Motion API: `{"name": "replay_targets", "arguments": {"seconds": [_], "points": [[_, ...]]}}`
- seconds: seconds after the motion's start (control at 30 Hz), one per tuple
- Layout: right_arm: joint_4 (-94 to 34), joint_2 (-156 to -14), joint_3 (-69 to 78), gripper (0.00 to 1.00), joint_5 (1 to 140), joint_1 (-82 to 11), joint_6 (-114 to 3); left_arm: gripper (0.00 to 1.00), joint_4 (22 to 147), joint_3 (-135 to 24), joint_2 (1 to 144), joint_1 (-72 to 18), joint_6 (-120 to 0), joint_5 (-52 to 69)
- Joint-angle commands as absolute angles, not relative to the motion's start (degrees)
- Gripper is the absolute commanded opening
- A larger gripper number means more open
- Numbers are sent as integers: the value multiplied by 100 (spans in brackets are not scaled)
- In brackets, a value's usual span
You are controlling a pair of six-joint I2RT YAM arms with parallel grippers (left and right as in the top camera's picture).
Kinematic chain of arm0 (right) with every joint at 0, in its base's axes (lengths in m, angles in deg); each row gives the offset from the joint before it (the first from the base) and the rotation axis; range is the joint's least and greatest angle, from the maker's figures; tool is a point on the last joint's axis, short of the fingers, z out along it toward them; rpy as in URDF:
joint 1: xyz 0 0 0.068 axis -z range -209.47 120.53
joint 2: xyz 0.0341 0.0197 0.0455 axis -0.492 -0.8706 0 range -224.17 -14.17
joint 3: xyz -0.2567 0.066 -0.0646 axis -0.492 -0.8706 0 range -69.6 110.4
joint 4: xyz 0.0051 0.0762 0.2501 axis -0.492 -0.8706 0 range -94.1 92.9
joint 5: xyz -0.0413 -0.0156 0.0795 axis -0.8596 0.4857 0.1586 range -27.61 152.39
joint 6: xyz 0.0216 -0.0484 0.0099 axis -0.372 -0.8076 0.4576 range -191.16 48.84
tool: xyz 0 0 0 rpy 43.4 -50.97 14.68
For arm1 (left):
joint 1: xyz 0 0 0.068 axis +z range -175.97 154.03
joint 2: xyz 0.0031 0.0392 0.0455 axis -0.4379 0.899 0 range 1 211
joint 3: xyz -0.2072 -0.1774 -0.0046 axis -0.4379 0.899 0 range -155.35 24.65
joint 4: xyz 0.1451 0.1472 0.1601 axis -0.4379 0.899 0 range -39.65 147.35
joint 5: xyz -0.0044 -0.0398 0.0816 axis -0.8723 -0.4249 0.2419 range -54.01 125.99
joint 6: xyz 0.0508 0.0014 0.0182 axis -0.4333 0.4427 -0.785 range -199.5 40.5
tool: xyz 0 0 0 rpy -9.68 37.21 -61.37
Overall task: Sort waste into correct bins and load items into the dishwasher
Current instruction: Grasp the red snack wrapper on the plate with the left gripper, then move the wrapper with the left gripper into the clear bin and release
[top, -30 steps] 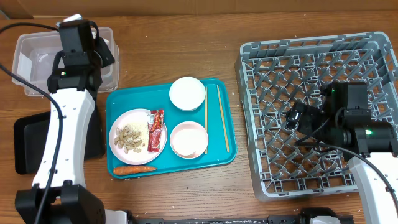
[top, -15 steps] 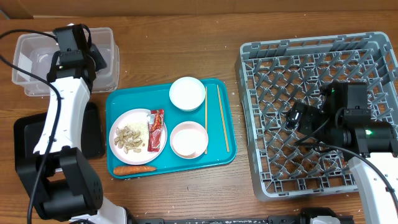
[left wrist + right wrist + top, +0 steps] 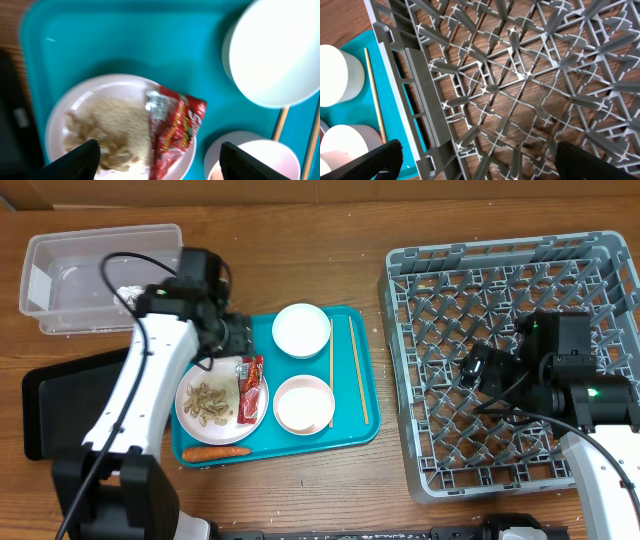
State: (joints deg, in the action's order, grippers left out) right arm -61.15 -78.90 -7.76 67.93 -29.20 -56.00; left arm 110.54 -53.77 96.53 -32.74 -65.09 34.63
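Observation:
My left gripper (image 3: 236, 336) hangs open over the teal tray's upper left. In the left wrist view its jaws (image 3: 161, 161) stand wide above the pinkish plate (image 3: 100, 86). The red wrapper (image 3: 175, 127) and pale scraps with rice (image 3: 112, 122) lie below them. The carrot (image 3: 215, 451) rests beside the plate (image 3: 226, 439). Two white bowls (image 3: 301, 330) (image 3: 303, 404) and the chopsticks (image 3: 332, 370) share the tray. A white tissue (image 3: 126, 293) lies in the clear tub (image 3: 60, 280). My right gripper (image 3: 476, 368) hovers open and empty over the grey dish rack (image 3: 600, 270).
The teal tray (image 3: 360, 425) sits mid-table between the bins and the rack. The black tray (image 3: 70, 395) lies at the left edge below the tub, partly under my left arm. The rack's pegs (image 3: 520, 75) fill the right wrist view.
My left arm swung from over the clear tub to over the teal tray, and its jaws opened on the way. The right arm has not moved.

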Motion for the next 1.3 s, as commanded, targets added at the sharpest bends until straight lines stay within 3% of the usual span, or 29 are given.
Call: {"name": "replay_targets", "arguments": {"seconds": [0.0,0.17,0.33,0.4,0.5,0.53,0.77,1.0,1.27], "points": [[-6091,-7860,-592,100,6734,-2944,-5622,78,10977,-4972,9908,-3521,-6612,3349],[-6089,-7860,-592,100,6734,-2944,-5622,75,10529,-4555,10177,-3719,-6572,3354],[-6091,-7860,-592,100,6734,-2944,-5620,65,10378,-4450,10536,-3763,-6574,3360],[-6091,-7860,-592,100,6734,-2944,-5622,49,10374,-4450,10665,-3763,-6577,3367],[-6091,-7860,-592,100,6732,-2944,-5624,9,10343,-4450,10708,-3761,-6577,3365],[-6091,-7860,-592,100,6732,-2944,-5624,4,10337,-4454,10706,-3761,-6577,3365],[-6109,-7860,-592,100,6688,-2944,-5642,4,10890,-5077,10619,-3684,-6577,3367],[-6153,-7860,-592,100,6688,-2944,-5642,4,11491,-6670,10282,-3070,-6577,3577],[-6155,-7860,-592,100,6688,-2944,-5642,4,9983,-7376,10258,-2192,-6574,4451]]}}
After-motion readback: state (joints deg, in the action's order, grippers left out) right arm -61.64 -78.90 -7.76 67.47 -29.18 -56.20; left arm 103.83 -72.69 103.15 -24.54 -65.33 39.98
